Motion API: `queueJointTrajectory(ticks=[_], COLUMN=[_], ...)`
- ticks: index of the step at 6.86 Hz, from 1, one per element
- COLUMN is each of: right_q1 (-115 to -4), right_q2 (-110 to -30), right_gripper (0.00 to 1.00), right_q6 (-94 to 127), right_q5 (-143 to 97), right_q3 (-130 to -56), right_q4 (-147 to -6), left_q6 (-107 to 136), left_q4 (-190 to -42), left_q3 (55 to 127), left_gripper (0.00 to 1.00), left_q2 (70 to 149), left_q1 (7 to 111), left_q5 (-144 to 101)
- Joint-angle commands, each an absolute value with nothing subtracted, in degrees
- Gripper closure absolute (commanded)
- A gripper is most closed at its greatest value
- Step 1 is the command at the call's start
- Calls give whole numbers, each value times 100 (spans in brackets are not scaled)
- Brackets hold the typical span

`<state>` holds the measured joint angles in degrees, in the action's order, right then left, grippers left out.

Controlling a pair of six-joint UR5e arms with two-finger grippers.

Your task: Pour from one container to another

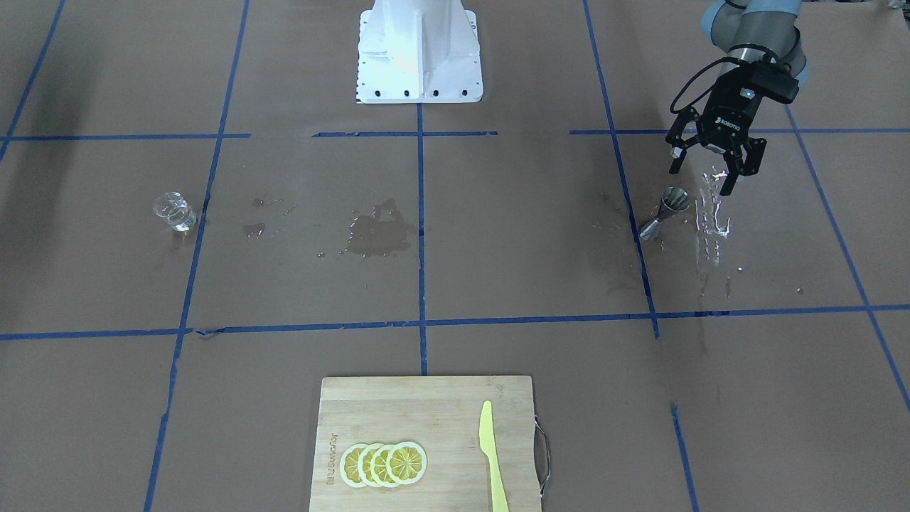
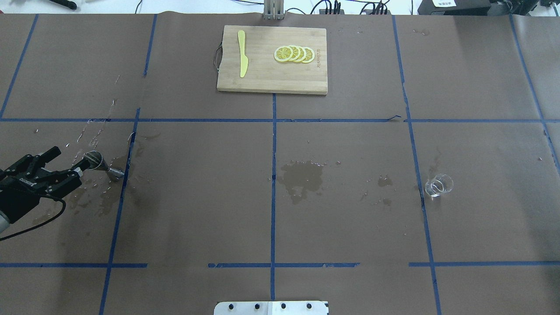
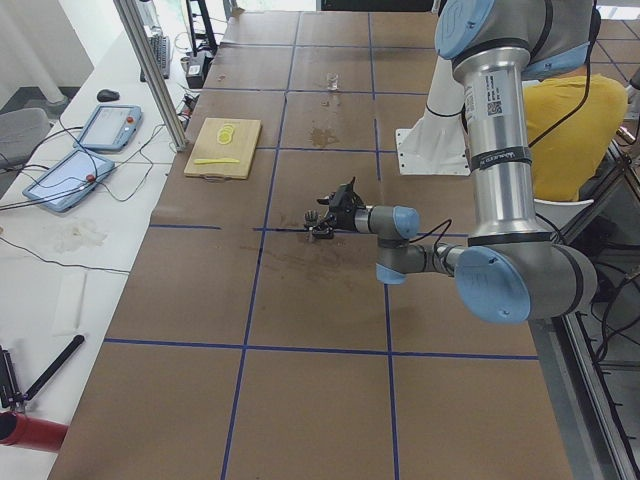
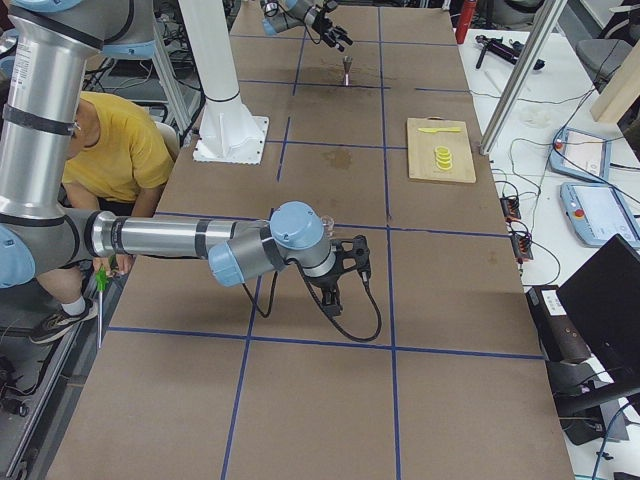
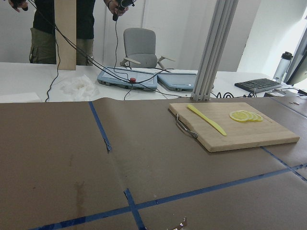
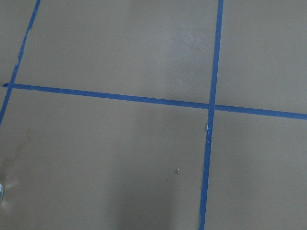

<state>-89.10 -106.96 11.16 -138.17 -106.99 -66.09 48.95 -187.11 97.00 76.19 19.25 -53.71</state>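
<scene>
The brown-papered table (image 2: 197,218) bears a cutting board (image 2: 267,81), glass cup (image 2: 439,185), steel jigger (image 2: 103,165) and wet patches (image 2: 302,177).

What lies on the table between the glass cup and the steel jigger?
In the overhead view no object lies there: only a large wet patch, smaller wet spots nearer the glass cup, and blue tape lines before the jigger.

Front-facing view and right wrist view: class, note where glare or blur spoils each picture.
Front-facing view: glare washes out the white robot base, and the wet streaks beside the jigger glint white. Right wrist view: soft throughout; a blurred glint sits at the lower left edge, too cropped to name.
</scene>
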Motion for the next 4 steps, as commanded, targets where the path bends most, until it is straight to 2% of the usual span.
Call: queueJointTrajectory(ticks=[1,2,4], right_q1=[-8912,-8912,-8912], right_q2=[-10696,-10696,-10688], right_gripper=[0,0,0], right_q6=[1116,1116,1116], right_q5=[-13825,-13816,-13816], right_q3=[-10705,-10696,-10696], right_q4=[-6609,-6609,-6609], left_q6=[4965,4957,4966], left_q4=[-18703,-18694,-18616], left_q3=[9398,8900,8570], left_gripper=[0,0,0], left_q2=[7812,8283,8744], left_q1=[1496,1233,1020], left_q5=[-4567,-3822,-3639])
